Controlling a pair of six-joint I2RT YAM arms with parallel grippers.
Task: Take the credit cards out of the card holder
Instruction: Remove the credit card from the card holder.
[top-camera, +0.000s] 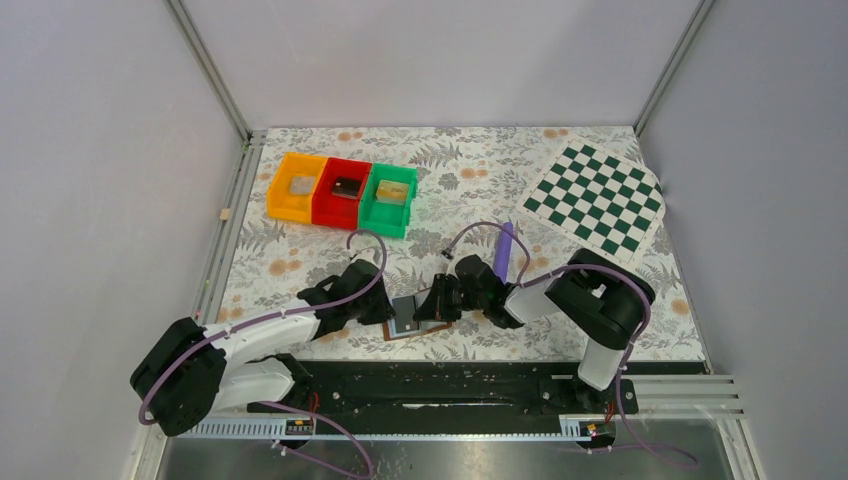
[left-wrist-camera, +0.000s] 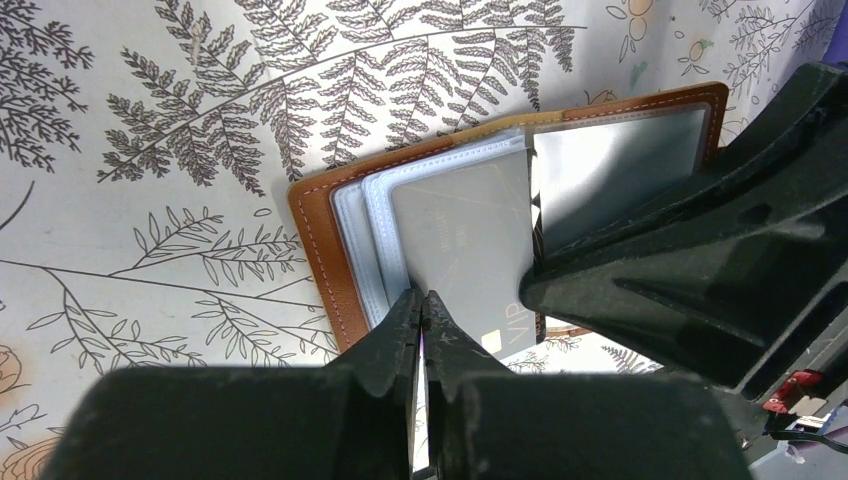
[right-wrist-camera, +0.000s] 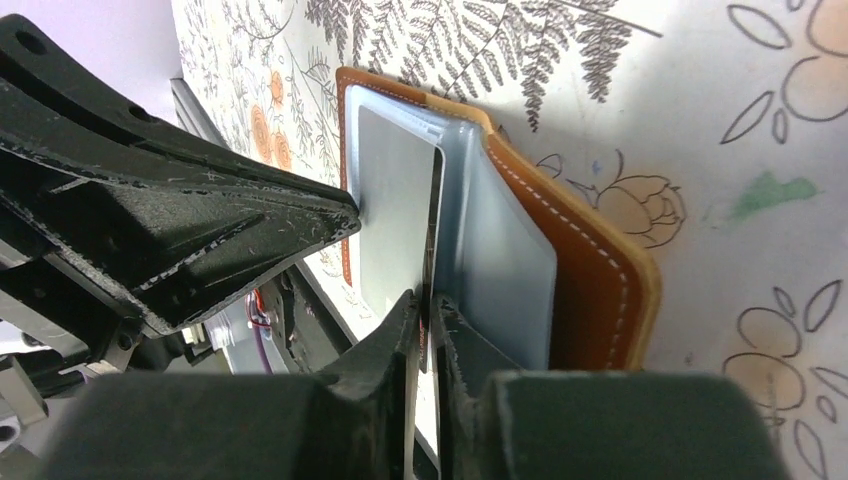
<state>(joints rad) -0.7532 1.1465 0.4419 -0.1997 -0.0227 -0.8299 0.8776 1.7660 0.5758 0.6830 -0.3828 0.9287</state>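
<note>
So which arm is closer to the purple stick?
Right. The right arm lies just beside the purple stick, fingers at the card holder; the left arm sits on the holder's other side.

Robot lab test cell. Plain grey panels (top-camera: 100, 150) box in desk (top-camera: 480, 160) on left, far and right sides. Aluminium posts (top-camera: 208, 68) rise from far corners. Left arm (top-camera: 250, 335) and right arm (top-camera: 600, 300) bolted to black rail (top-camera: 430, 385) along near edge, purple cables (top-camera: 484, 223) looping off them. Green-and-white checkerboard (top-camera: 595, 200) at far right corner. Orange, red, green bins (top-camera: 343, 205) in row toward far left corner. Fern-print sheet covers desk.
</note>
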